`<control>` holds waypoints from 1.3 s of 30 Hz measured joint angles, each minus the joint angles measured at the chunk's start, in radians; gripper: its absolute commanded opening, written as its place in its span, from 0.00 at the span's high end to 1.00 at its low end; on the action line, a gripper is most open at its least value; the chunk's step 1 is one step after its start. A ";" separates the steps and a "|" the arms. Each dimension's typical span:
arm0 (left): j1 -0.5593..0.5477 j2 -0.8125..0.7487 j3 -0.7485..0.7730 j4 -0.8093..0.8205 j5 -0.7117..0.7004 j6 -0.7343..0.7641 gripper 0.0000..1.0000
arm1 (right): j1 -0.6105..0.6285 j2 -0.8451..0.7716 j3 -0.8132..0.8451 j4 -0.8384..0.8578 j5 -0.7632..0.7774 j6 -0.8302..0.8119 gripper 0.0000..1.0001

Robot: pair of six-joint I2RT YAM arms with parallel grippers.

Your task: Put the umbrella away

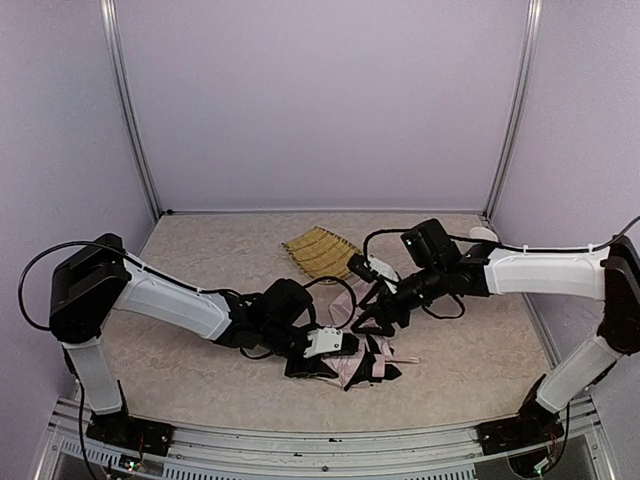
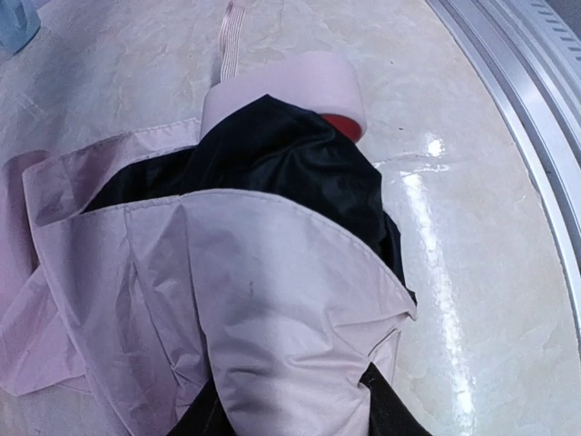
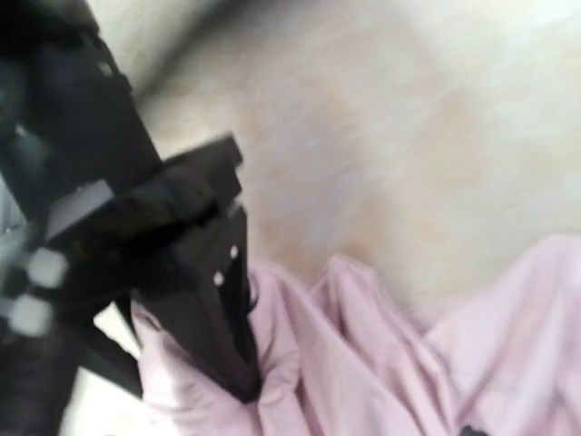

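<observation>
Fingers of the left gripper (image 1: 322, 352) can only partly be seen. From above they are buried in the crumpled umbrella (image 1: 365, 362), but the left wrist camera shows them apart, with cloth between them. The right gripper (image 1: 372, 315) reaches in from the right side and hangs over the far edge of the same heap. Its wrist camera is blurred. One dark finger (image 3: 213, 318) has its tip on pink cloth, but the gap between the jaws cannot be made out.

Under both lies a beige, marbled worktop (image 1: 200, 250), glossy enough to throw back light. Pale lilac walls (image 1: 320, 100) close it in, with metal posts (image 1: 130, 110) at the far corners and a metal rail (image 2: 536, 100) along the near edge. A woven tray (image 1: 320, 252) sits towards the far edge, a little right of centre and close to the heap.

A blue thing (image 2: 14, 23) is cut off at the corner of the left wrist view, and I cannot tell what it is. The umbrella's shaft is hidden.

The umbrella lies collapsed near the middle of the near edge, pink folds over black lining. Its pale pink handle (image 2: 300, 77) and strap (image 2: 231, 32) stick out beyond the cloth on the side away from the left gripper.
</observation>
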 measured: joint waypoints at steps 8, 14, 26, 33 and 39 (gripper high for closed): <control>0.053 0.130 0.205 -0.186 0.147 -0.071 0.80 | 0.049 -0.323 -0.269 0.167 0.246 -0.071 0.22; 0.100 0.198 0.314 -0.298 0.276 -0.108 0.82 | 0.244 -0.430 -0.426 0.272 0.385 -0.259 0.03; 0.135 0.242 0.373 -0.367 0.389 -0.115 0.82 | 0.344 -0.076 -0.327 0.280 0.629 -0.467 0.09; 0.146 0.267 0.401 -0.409 0.409 -0.104 0.82 | 0.351 0.069 -0.223 0.211 0.750 -0.485 0.57; 0.153 0.257 0.383 -0.393 0.420 -0.109 0.44 | 0.357 0.081 -0.199 0.174 0.767 -0.432 0.82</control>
